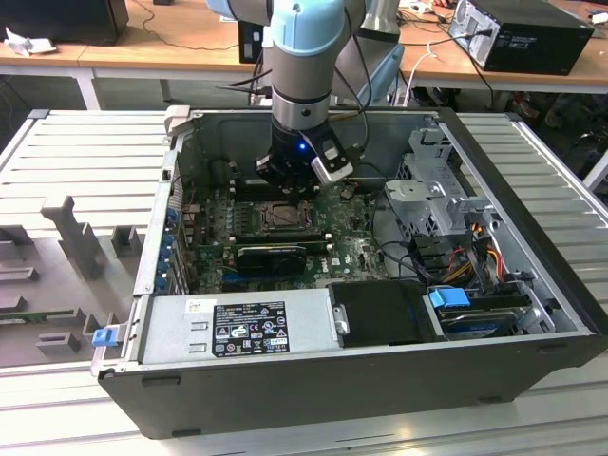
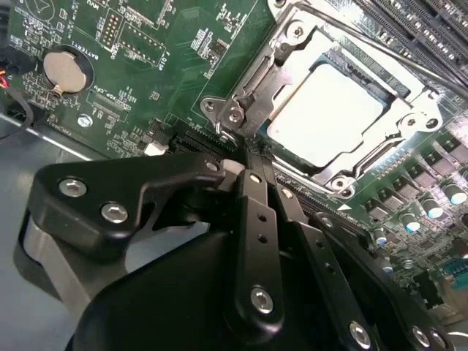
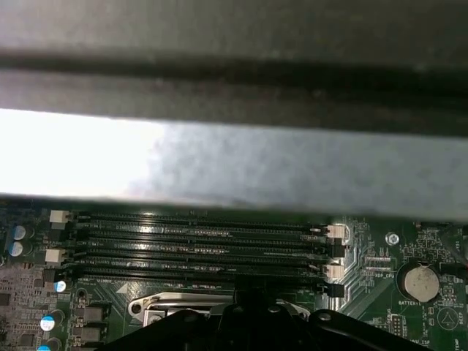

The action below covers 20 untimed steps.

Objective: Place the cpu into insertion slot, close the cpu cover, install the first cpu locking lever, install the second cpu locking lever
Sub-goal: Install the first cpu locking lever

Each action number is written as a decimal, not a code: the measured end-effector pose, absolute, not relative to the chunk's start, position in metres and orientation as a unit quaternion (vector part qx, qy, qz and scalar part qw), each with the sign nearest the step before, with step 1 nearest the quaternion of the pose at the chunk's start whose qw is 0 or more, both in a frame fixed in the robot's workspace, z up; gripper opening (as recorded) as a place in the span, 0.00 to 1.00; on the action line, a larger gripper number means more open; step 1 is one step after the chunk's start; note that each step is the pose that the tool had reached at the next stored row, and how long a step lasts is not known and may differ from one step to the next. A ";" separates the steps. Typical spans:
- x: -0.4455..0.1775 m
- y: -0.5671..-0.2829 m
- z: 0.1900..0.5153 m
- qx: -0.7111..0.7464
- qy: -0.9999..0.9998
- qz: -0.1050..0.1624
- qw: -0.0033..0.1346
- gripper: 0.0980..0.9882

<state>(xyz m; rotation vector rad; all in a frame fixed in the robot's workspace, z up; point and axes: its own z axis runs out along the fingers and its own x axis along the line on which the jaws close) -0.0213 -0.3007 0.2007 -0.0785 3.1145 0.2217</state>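
Looking down into the open computer case (image 1: 532,180) from the exterior view, I have the arm (image 1: 302,66) standing almost vertical, wrist low over the green motherboard (image 1: 361,252), its gripper (image 1: 285,185) pointing straight down at the far edge of the insertion slot (image 1: 282,218). Left of the case sits a grey foam tray (image 1: 66,256); along the case's near side lies the power supply (image 1: 237,323), with the drive bay (image 1: 437,180) toward the exterior view's right.

In the second wrist view, a coin battery (image 2: 66,72) sits on the board, well apart from the socket. The gripper (image 2: 248,157) has its black fingers (image 2: 252,212) drawn together with no gap, tips touching the hinge end of the cpu cover (image 2: 252,99). That silvery frame lies flat over the socket, and the cpu (image 2: 325,110) is seated inside its cut-out, just beyond the fingertips. A thin locking lever (image 2: 409,58) runs along the cover's far side.

In the first wrist view, four memory slots (image 3: 197,245) run just beyond the socket's metal edge.
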 end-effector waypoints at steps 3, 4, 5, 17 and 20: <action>-0.021 -0.299 0.201 -0.025 0.997 0.077 0.009 0.01; -0.021 -0.299 0.202 -0.025 0.997 0.077 0.009 0.01; -0.021 -0.299 0.204 -0.025 0.997 0.077 0.009 0.01; -0.021 -0.304 0.217 -0.025 0.997 0.077 0.009 0.01; -0.021 -0.306 0.217 -0.025 0.997 0.077 0.009 0.01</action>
